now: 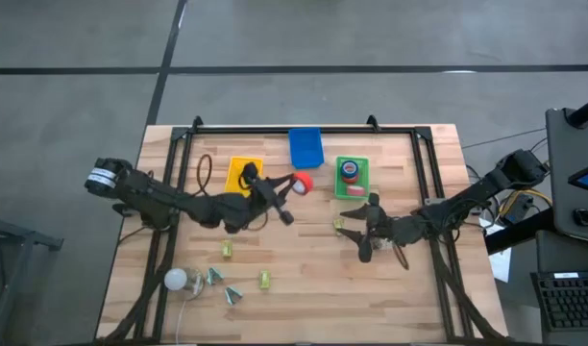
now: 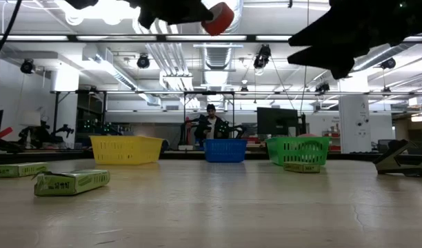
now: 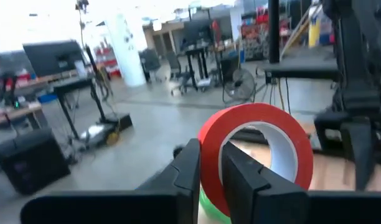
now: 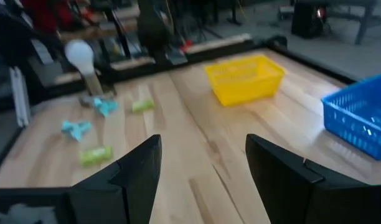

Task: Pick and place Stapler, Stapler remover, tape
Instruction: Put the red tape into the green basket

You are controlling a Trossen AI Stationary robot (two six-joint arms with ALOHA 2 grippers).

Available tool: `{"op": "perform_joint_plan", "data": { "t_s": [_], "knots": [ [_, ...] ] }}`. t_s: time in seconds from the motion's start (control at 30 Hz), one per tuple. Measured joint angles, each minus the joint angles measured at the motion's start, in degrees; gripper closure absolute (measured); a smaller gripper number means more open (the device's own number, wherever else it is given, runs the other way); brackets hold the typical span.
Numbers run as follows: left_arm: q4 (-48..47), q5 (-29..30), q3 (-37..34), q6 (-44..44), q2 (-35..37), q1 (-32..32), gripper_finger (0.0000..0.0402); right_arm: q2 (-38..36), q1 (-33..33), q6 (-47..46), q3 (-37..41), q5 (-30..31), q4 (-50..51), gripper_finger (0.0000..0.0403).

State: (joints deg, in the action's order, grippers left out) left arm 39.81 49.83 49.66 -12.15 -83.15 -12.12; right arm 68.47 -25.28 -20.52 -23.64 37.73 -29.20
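Red tape roll [image 1: 303, 183] is clamped in the left gripper [image 1: 292, 188] above the table, between the yellow tray [image 1: 239, 176] and the green tray [image 1: 353, 179], which already holds a roll. Right gripper [image 1: 356, 231], fingers apart and empty, hovers nearby. Small items remain near the table's [image 1: 304, 279] front, so placing seems partly done.

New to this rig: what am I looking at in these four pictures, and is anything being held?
Two dark robot arms work over a wooden table. One picture looks straight down, one looks level across the tabletop, and two come from cameras on the arms' wrists. The left gripper is shut on a red tape roll, lifted above the table near the yellow tray. The right gripper is open and empty, in front of the green tray, which holds another tape roll. A blue tray sits between the two. Small green boxes and a light bulb lie nearer the front.
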Motion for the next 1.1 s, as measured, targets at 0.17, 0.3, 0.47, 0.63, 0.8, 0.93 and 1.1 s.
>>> {"op": "perform_joint_plan", "data": {
  "t_s": [0.17, 0.3, 0.47, 0.63, 0.8, 0.93, 1.1],
  "knots": [
    [3.9, -3.4, 1.6, -6.3, 0.0, 1.1, 0.0353, 0.0, 0.0, 6.2, 2.1, 1.8, -10.5, 0.0179],
    [4.6, -7.2, 2.5, -8.3, 0.1, 1.2, 0.0353, 0.0, 0.0, 12.2, 2.6, 2.8, -16.7, 0.0185],
    [3.4, -9.3, 1.8, -10.1, 0.0, 1.5, 0.0354, 0.0, 1.1, 13.1, 1.4, 3.0, -18.1, 0.0187],
    [3.3, -9.2, 1.7, -12.1, -0.3, 3.7, 0.0354, 0.6, 3.8, 14.7, -1.2, 4.5, -18.1, 0.0165],
    [2.8, -9.9, 2.8, -14.8, -3.4, 5.1, 0.0353, 2.7, 7.3, 15.0, -4.4, 4.4, -17.6, 0.0108],
    [3.1, -8.9, 4.8, -17.0, -6.2, 5.4, 0.0352, 5.0, 8.1, 19.4, -6.3, 4.3, -17.6, 0.0062],
    [3.0, -8.2, 6.8, -17.7, -8.5, 5.4, 0.0353, 8.6, 8.0, 20.8, -8.5, 6.7, -17.5, 0.0039]
  ]
}}
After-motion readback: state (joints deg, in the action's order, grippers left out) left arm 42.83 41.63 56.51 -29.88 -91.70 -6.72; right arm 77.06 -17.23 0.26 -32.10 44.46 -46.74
